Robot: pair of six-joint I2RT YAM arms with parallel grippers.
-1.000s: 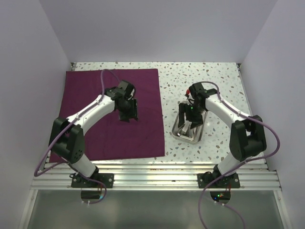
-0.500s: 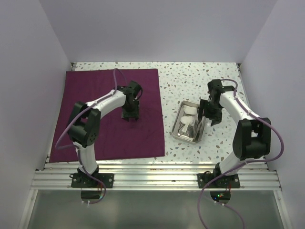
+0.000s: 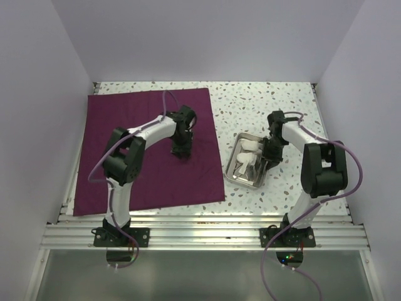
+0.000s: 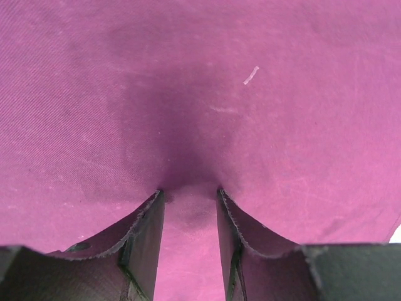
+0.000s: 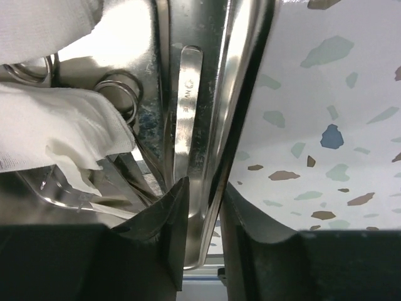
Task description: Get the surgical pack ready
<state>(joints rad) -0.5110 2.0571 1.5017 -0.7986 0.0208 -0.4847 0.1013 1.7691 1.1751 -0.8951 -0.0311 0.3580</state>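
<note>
Firstly, cloths: one maroon cloth (image 3: 138, 144), spread flat over the left half of the speckled table (image 3: 276, 106).
Trays: one shallow steel tray (image 3: 243, 182), on the bare table just right of the cloth's right edge, clear of it.
Gauze: two white gauze pads (image 3: 249, 146) lie inside the tray, one toward its far end, one nearer.
Instruments: one pair of tweezers (image 5: 187, 106) lies along the tray's right wall; beside it are the ring handles of what looks like a single pair of scissors (image 5: 119, 94), partly under gauze.
Left arm: elbow folded high over the cloth, forearm reaching to the right, wrist pointing straight down.
Left gripper (image 4: 188, 191): jaws apart, both fingers (image 4: 141, 232) pressed onto the cloth near its right-centre, with a strip of cloth in the gap.
Right arm: elbow raised on the right, forearm angled to the far left, wrist tipped down at the tray.
Right gripper (image 5: 203, 188): straddles the tray's right wall, one finger inside, one outside, closing onto the rim.
</note>
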